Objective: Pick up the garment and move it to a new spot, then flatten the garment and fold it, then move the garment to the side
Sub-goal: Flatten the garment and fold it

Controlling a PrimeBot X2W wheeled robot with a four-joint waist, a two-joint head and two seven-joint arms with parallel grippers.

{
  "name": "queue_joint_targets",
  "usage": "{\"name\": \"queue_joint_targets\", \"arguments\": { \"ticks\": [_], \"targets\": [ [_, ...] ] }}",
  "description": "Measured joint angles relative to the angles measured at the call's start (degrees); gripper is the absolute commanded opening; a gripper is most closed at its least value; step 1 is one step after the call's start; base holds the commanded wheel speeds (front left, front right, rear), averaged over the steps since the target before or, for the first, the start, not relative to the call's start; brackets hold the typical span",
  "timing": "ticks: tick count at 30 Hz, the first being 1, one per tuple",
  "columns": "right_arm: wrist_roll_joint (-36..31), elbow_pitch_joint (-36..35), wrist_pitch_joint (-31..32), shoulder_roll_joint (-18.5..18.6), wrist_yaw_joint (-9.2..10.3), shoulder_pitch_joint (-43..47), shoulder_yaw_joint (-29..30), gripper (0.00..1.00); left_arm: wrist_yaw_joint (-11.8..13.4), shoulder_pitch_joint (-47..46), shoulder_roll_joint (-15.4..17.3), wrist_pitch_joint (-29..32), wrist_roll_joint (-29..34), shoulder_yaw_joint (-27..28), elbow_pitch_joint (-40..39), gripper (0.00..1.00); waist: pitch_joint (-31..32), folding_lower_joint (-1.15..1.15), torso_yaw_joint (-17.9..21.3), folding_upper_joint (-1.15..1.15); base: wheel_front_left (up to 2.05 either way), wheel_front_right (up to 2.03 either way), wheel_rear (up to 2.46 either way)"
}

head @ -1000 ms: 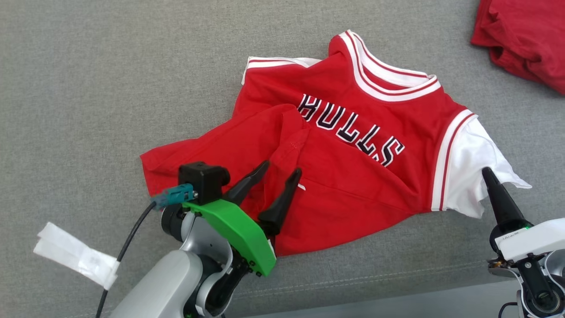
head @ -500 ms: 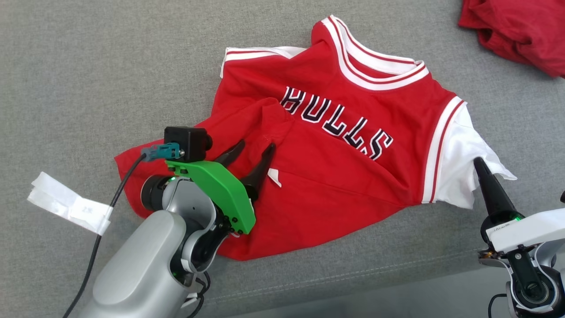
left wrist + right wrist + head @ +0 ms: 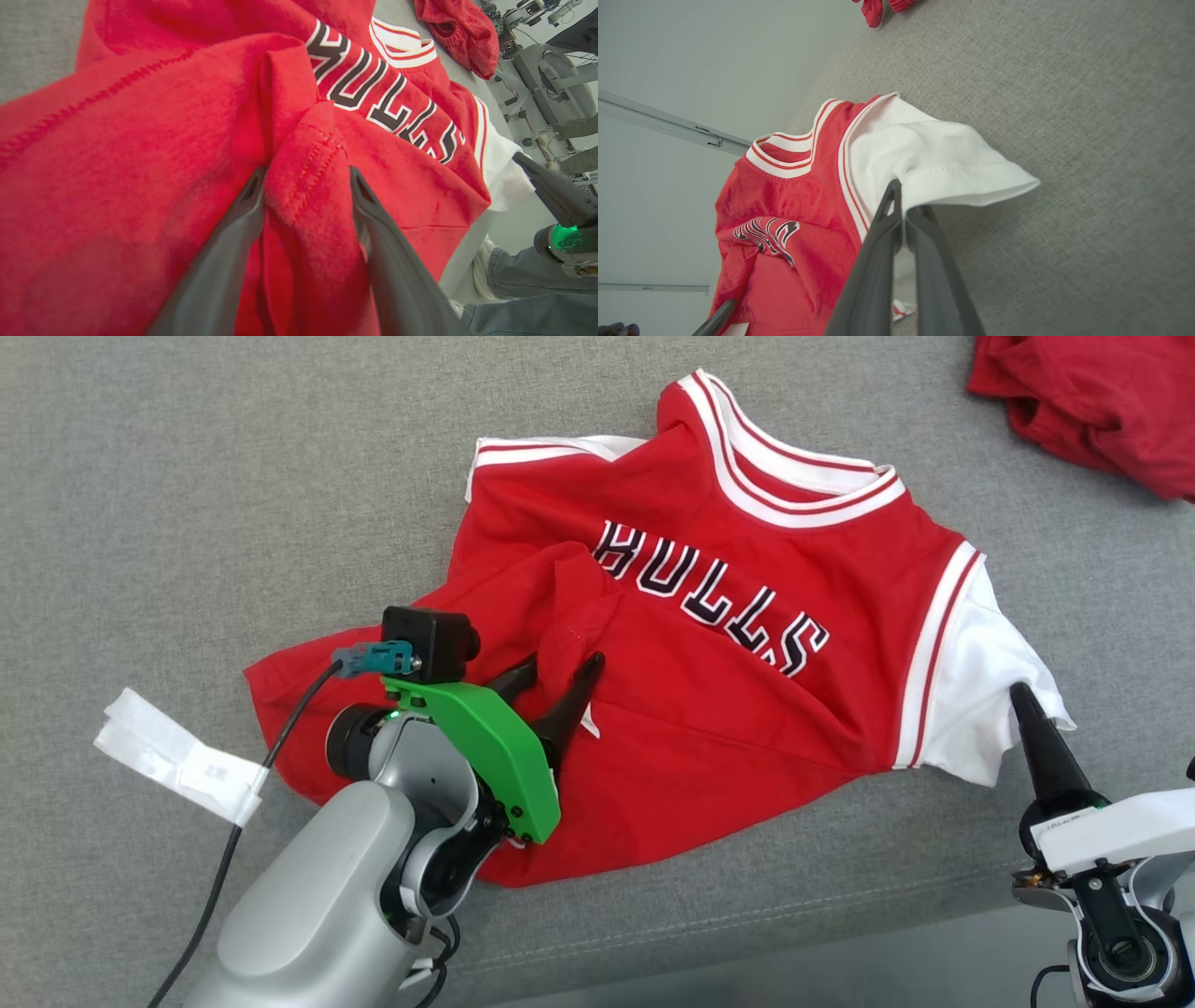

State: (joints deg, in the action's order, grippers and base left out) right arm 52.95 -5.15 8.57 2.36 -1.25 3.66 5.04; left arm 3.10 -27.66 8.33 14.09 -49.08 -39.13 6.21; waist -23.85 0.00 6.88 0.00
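The garment (image 3: pixel 747 709) is a red jersey with dark lettering and white sleeves, lying crumpled on the grey padded surface (image 3: pixel 187 476). My left gripper (image 3: pixel 563 663) sits on its lower left part. The jaws are open and straddle a raised fold of red fabric (image 3: pixel 303 186), with both fingers against it. My right gripper (image 3: pixel 1018 693) is at the garment's right side, shut on the hem of the white sleeve (image 3: pixel 943 158), which is lifted slightly off the surface. The garment's lower hem is turned over onto the lettering.
Another red cloth (image 3: pixel 1092 401) lies bunched at the far right corner. A white tape tag (image 3: pixel 177 765) hangs on the left arm's cable. The surface's front edge (image 3: pixel 747 971) runs close to both arms. A person's legs in jeans (image 3: pixel 528 280) stand beyond it.
The head camera shifted, so the whole picture moved. My left gripper pushed forward onto the folded hem and its fingers have narrowed around the fold. The right gripper still holds the sleeve.
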Motion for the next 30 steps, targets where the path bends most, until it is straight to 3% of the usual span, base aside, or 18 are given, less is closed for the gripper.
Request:
{"name": "queue_joint_targets", "arguments": {
  "ticks": [1,21,26,30],
  "targets": [
    [0.0,0.18,-0.2,-0.02,0.0,0.0,0.26,0.0,-0.3,0.0,-0.11,-0.01,0.0,-0.1,-0.08,0.0,0.1,0.0,-0.15,0.0,0.0,0.0,0.0],
    [-0.02,2.02,-1.1,-0.01,0.01,0.63,0.99,0.0,-2.0,4.45,-0.38,-4.19,-3.2,2.36,-11.82,0.0,3.15,0.0,-3.12,0.0,0.0,0.0,0.0],
    [0.52,0.69,-1.68,0.08,-0.01,0.97,2.19,0.0,-0.62,7.82,0.36,-6.65,-3.25,4.69,-16.82,0.0,4.16,0.0,-4.25,0.0,0.0,0.0,0.0],
    [3.72,-4.35,-2.1,0.04,-0.26,0.71,4.79,0.0,0.25,10.73,1.18,-8.47,-3.58,6.53,-20.94,0.0,5.19,0.0,-5.27,0.0,0.0,0.0,0.0]
  ]
}}
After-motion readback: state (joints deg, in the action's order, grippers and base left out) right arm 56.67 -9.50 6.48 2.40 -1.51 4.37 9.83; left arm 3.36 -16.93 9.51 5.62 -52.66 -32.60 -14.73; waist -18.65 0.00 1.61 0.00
